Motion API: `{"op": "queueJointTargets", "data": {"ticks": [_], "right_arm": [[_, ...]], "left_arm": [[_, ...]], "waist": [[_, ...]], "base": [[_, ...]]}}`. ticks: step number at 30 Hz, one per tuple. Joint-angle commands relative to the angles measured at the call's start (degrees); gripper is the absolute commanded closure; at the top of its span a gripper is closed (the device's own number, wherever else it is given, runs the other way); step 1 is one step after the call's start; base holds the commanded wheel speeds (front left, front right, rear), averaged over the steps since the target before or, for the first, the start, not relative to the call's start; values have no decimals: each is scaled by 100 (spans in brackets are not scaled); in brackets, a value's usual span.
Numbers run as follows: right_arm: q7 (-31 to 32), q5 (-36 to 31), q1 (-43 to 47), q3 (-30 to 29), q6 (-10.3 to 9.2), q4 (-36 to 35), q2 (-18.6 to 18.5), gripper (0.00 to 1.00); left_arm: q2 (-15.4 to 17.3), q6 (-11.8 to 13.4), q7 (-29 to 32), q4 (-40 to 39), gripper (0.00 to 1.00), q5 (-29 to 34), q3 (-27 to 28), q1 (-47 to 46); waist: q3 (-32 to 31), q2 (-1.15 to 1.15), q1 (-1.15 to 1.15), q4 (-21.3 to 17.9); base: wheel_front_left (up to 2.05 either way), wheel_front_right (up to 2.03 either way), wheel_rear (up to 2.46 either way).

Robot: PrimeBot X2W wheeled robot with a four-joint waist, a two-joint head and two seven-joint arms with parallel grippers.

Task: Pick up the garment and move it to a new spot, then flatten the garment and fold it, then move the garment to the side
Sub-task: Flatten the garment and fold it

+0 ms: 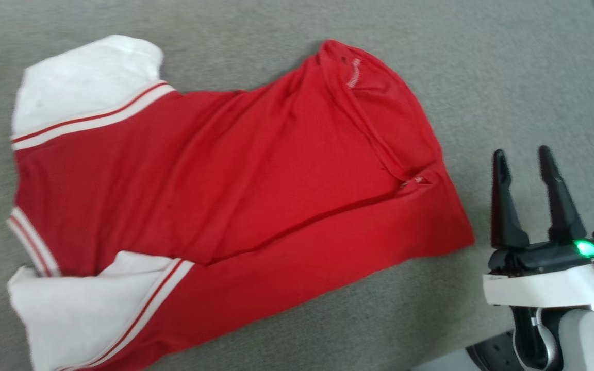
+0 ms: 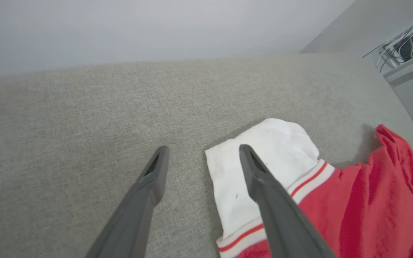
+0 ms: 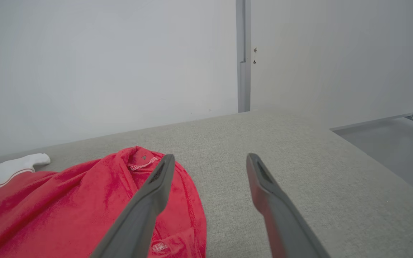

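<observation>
Red soft-fabric jersey T-shirt with white sleeves (image 1: 235,180) lies rumpled mid-frame on the grey fabric-covered desk (image 1: 482,62). Left gripper (image 2: 203,148), right gripper (image 1: 521,152): fingers apart, empty. Risk: bunched upper-right hem gets folded in, creasing.

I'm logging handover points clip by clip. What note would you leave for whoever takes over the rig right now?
Left gripper: open, empty, beside a white sleeve.
Right gripper: open, empty, just off the shirt's hem end.
Red jersey T-shirt: lies on the grey fabric surface, held by neither gripper, with its sleeves to the robot's left and its hem to the right. It is creased, and the hem end is bunched and turned over.
Done: the shirt is set down; these views can't show whether this is its new spot.
Left: flatten it, fold it, move it aside.
</observation>
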Motion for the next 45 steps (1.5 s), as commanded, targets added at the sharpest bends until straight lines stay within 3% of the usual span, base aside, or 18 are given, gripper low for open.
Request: {"op": "queueJointTargets", "data": {"ticks": [1,6,12,14,15,17,22,28,39,45], "right_arm": [[-63,68,-57,52,0,60,11,0],[-143,215,-78,195,0,247,12,0],[-181,305,-159,304,0,339,12,0],[-175,247,-205,336,0,361,12,0],[-175,247,-205,336,0,361,12,0],[-167,150,-319,378,0,369,11,0],[509,-275,-914,647,0,439,10,0],[2364,-454,-2171,1321,-1,866,-330,0],[5047,541,-4307,1693,-1,1932,-561,0],[5905,747,-4719,1807,-1,2271,-598,0]], "left_arm": [[20,-18,378,137,0,25,-60,-217],[22,-15,1923,564,0,-161,-282,-787],[-231,-18,2892,554,1,-297,-512,-1002],[-291,-19,3064,519,53,-361,-511,-1032],[-291,-19,3064,519,53,-361,-511,-1032],[-298,-19,3041,450,98,-270,-527,-1098],[-350,-19,2844,357,100,-170,-505,-1179],[-517,-19,2738,175,100,-80,-563,-1256],[-858,-8,2584,-26,100,-10,-723,-1365],[-952,-7,2522,-100,100,-33,-811,-1393]], "waist": [[229,0,0,-264],[410,0,0,-466],[518,0,0,-534],[535,0,0,-518],[535,0,0,-518],[548,0,0,-495],[574,0,0,-404],[628,0,0,-176],[800,0,0,328],[872,0,0,445]], "base": [[0,0,0],[0,0,0],[0,0,0],[0,0,0],[0,0,0],[0,0,0],[0,0,0],[0,0,0],[0,0,0],[0,0,0]]}}
